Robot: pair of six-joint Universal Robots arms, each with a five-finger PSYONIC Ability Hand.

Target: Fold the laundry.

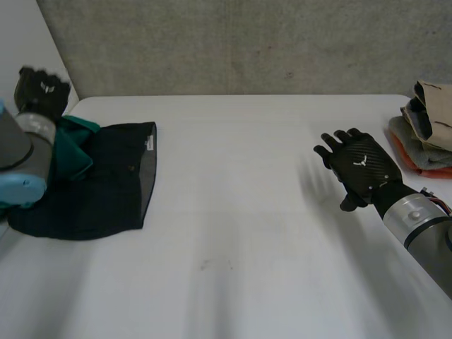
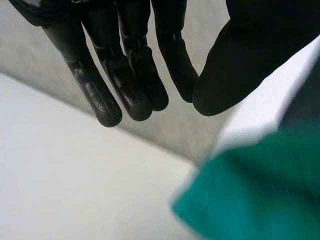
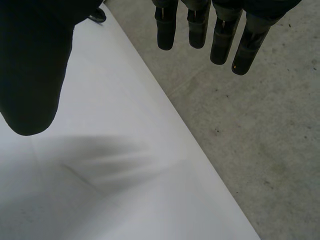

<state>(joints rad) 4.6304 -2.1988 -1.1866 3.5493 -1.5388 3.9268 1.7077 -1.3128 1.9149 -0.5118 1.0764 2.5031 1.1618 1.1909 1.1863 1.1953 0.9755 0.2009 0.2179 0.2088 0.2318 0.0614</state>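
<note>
**Getting Ready for the Next Piece of Laundry**

Two clothes lie at the left side of the white tabletop (image 1: 247,212). One is a dark garment (image 1: 106,183). It lies flat with neat edges, and a small white label (image 1: 150,143) shows at one corner. It looks folded already, so I think it was put at the side to keep the middle free. A green cloth (image 1: 74,145) touches it on the side by the left arm. It looks bunched up, and I cannot tell which of the two lies on top.

The left hand (image 1: 41,90) hangs over the far edge of the green cloth, near the grey wall (image 1: 247,42). In the left wrist view its fingers (image 2: 132,85) are straight and close side by side, with the thumb's tip at the tip of the nearest finger. They hold nothing. The green cloth (image 2: 260,195) lies below the thumb. I think the hand is there to reach down for that cloth.

The right hand (image 1: 359,168) floats over the bare right side of the tabletop, palm down. Its fingers (image 3: 222,40) are straight and a little spread, and they hold nothing either.

A pile of clothes (image 1: 424,131) sits at the right edge, just beyond the right hand. It has tan, grey and orange pieces. The right hand may be waiting near it to take a piece, but that is my guess.
</note>
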